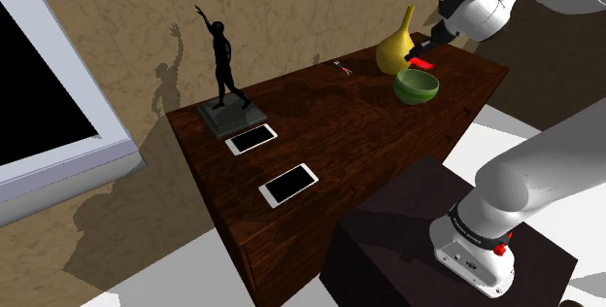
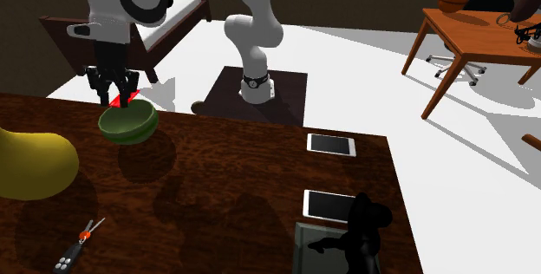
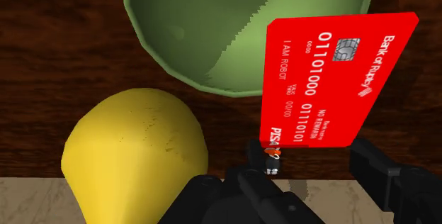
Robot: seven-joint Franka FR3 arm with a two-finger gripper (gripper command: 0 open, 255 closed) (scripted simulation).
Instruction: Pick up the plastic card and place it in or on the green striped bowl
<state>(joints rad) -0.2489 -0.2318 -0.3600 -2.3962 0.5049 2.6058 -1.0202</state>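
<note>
Gripper [image 3: 312, 162]: 2 fingers set against the near end of the red card [image 3: 333, 81], 1 on each side; I read that as clamped on it, not loose. Card's long axis runs from the fingers out to the side and up, printed face to the wrist camera. Shoulder view: gripper [image 1: 428, 52] holds the card [image 1: 423, 63] just above the bowl [image 1: 416, 86]. Second exterior view: card [image 2: 119, 101] hangs under the gripper [image 2: 115, 90], over the bowl's [image 2: 128, 125] rim on the side toward the wall, not over the middle. Wrist view agrees: card overlaps the green bowl's [image 3: 177, 38] edge and bare wood beside it. Yellow vase [image 3: 134, 144] close beside the bowl. Judgement: transport nearly done; a small shift toward bowl centre before release, or the card may catch the rim and tip outward.
</note>
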